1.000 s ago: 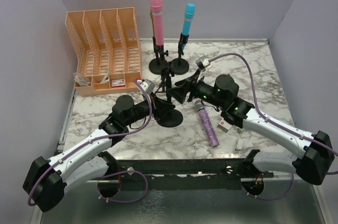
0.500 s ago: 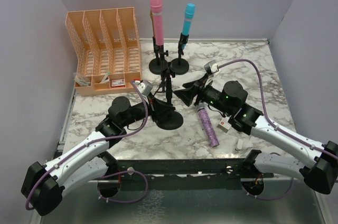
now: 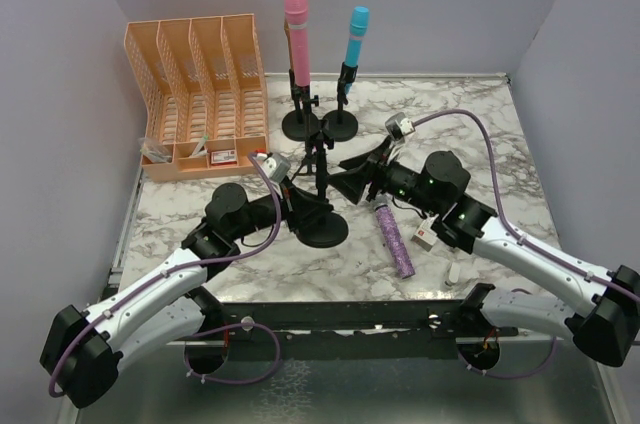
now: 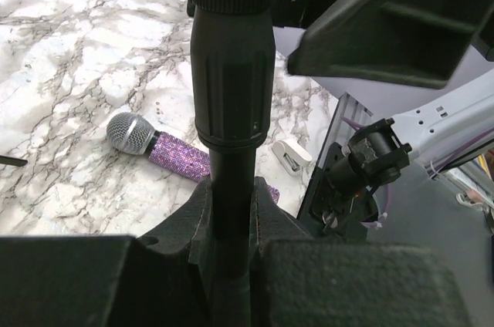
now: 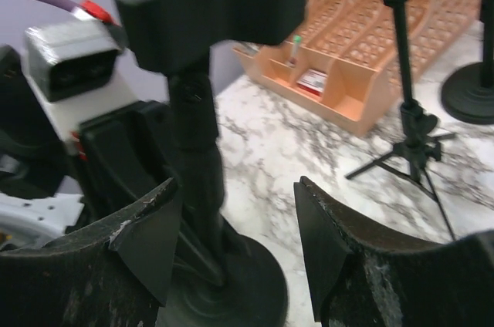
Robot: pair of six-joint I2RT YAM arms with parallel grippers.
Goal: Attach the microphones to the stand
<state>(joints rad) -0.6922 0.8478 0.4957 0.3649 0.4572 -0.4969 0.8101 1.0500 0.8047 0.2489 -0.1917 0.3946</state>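
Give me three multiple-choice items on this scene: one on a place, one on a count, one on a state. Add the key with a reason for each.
1. Where is the purple microphone?
A. Clipped in the front stand.
B. Held in the air by an arm.
C. Lying on the marble table, right of that stand.

2. How many microphones are mounted upright on stands?
A. One.
B. Two.
C. Four.

3. What is the left end effector doing?
A. Shut on the front stand's pole.
B. Hanging open.
C. Shut on the purple microphone.

Key:
1 C, it lies flat on the marble beside the stand's base.
2 B, only the pink microphone and the cyan microphone are up on stands at the back.
3 A, the left wrist view shows it clamped round the black pole.
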